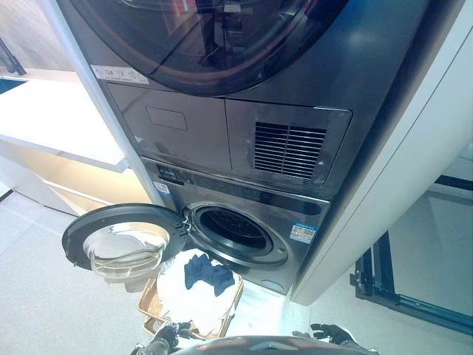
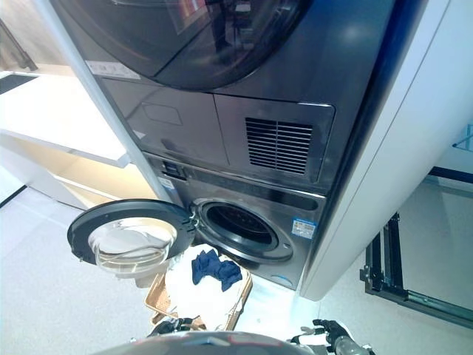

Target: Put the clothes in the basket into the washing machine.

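Observation:
A wicker basket (image 1: 151, 299) stands on the floor in front of the lower washing machine (image 1: 244, 233). It holds white clothes (image 1: 188, 296) with a dark blue garment (image 1: 208, 274) on top. The machine's round door (image 1: 122, 240) is swung open to the left and the drum opening (image 1: 235, 229) is dark. My left hand (image 1: 166, 336) is at the bottom edge by the basket's near rim, fingers open. My right hand (image 1: 331, 333) is at the bottom right, above the floor, fingers relaxed and holding nothing.
A second machine with a large round door (image 1: 199, 37) is stacked above, with a vent grille (image 1: 290, 149). A white counter (image 1: 52, 118) stands to the left. A white cabinet side (image 1: 384, 200) and a black metal frame (image 1: 380, 285) stand to the right.

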